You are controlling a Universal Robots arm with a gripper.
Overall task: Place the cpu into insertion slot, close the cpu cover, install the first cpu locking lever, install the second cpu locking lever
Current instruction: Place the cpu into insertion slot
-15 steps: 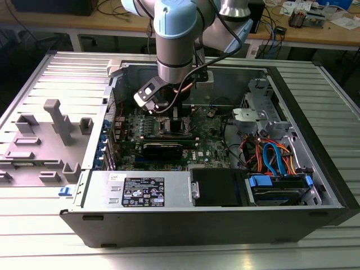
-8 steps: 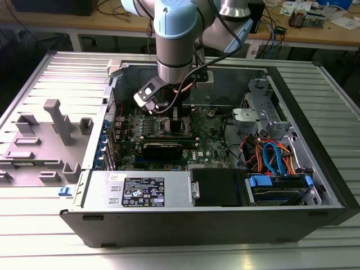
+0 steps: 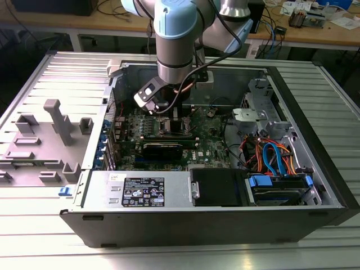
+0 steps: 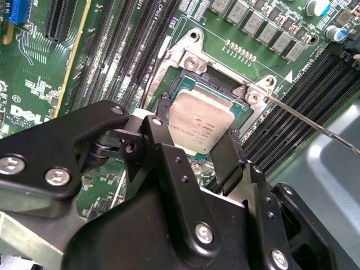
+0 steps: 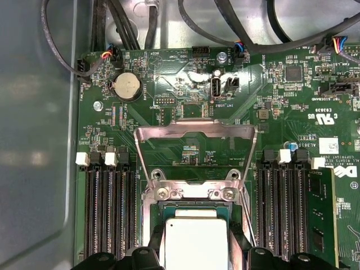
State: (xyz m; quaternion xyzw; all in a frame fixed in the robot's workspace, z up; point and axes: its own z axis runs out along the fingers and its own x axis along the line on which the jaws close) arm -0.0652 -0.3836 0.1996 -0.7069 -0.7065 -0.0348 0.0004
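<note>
Silver metal tops the cpu (image 4: pixel 202 115), which lies between the black fingers (image 4: pixel 163 126) of the claw (image 4: pixel 197 135). The claw is clenched on two opposite edges of the chip. The other two edges are free.

The cpu is squarely over the socket (image 4: pixel 194 84), its sides parallel to the socket's. I cannot tell whether it is fully seated.

In the first wrist view the cover (image 5: pixel 194 130) stands tipped back on its hinge, so the socket is uncovered and the way above it is open. In the second wrist view a thin lever (image 4: pixel 315 126) juts out from one socket corner, over the neighbouring slots. It is apart from the fingers.

Rows of slots (image 5: pixel 107 214) run close along both sides of the socket, leaving only narrow room beside the fingers. One far row holds a stick (image 5: pixel 322 219).

In the exterior view the arm (image 3: pixel 175 50) drops steeply into the open case (image 3: pixel 197 225), which lies on a ribbed surface (image 3: pixel 185 256). The case walls stand well apart from the claw. Cables (image 3: pixel 270 154) bunch toward the exterior view's right.
</note>
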